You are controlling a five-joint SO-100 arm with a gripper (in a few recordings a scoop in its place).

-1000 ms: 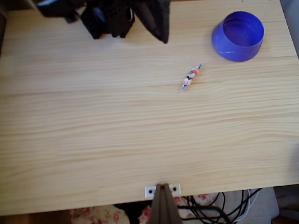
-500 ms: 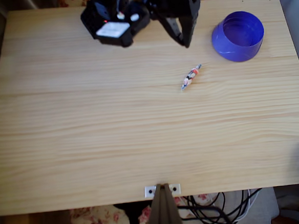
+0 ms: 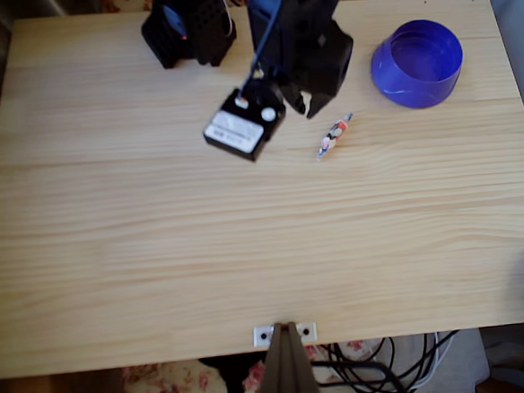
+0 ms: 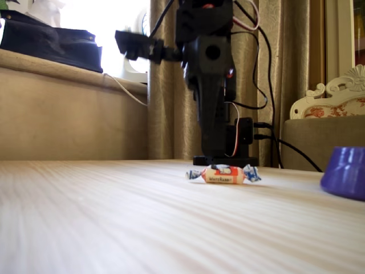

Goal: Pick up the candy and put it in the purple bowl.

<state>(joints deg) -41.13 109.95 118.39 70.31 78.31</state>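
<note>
The candy (image 3: 334, 136), a slim white wrapper with red-orange and dark marks and twisted ends, lies on the wooden table (image 3: 248, 251) right of centre. In the fixed view the candy (image 4: 223, 174) lies flat in front of the arm. My black gripper (image 3: 299, 111) points down just up-left of it, not touching, its tips a small gap apart with nothing between them. It hangs behind the candy as a dark column (image 4: 214, 149). The purple bowl (image 3: 398, 86) stands upright at the far right, and its wall (image 4: 345, 174) shows at the right edge.
The arm's base (image 3: 187, 31) sits at the table's far edge. A black module with a white label (image 3: 242, 130) hangs off the wrist, left of the gripper. A clamp (image 3: 285, 337) grips the near edge, with cables below. Curtains and a sofa stand behind.
The arm has swung out from its folded pose at the far edge and come down and forward, bringing the gripper close beside the candy. Candy and bowl have not moved.
</note>
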